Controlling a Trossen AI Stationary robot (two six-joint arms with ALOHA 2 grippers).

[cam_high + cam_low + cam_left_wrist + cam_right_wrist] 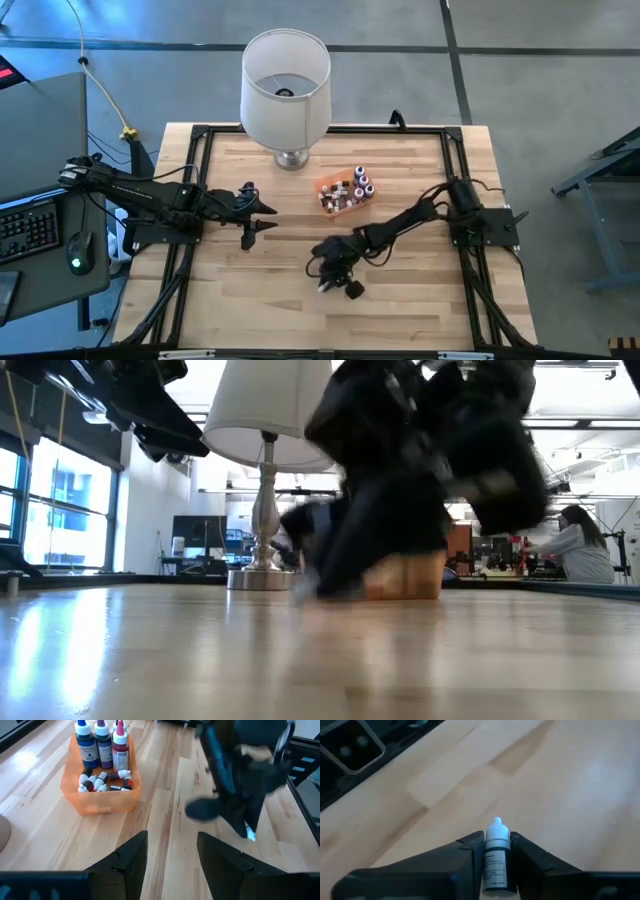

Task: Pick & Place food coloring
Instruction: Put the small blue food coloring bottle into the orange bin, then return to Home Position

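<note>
Right gripper [497, 851] is reaching low over the bare wooden table [420, 300], near of the orange tray [330, 200], its fingers pinching a small food coloring bottle [496, 862] between them: dark body, printed label, white pointed cap sticking out past the fingertips. More bottles are sitting in the tray [100, 802], four tall ones with blue and reddish bodies and several tiny ones lying jumbled. Left gripper [250, 212] is hovering left of the tray, fingers spread apart, holding nothing. White lamp [286, 85] is standing at the far edge.
</note>
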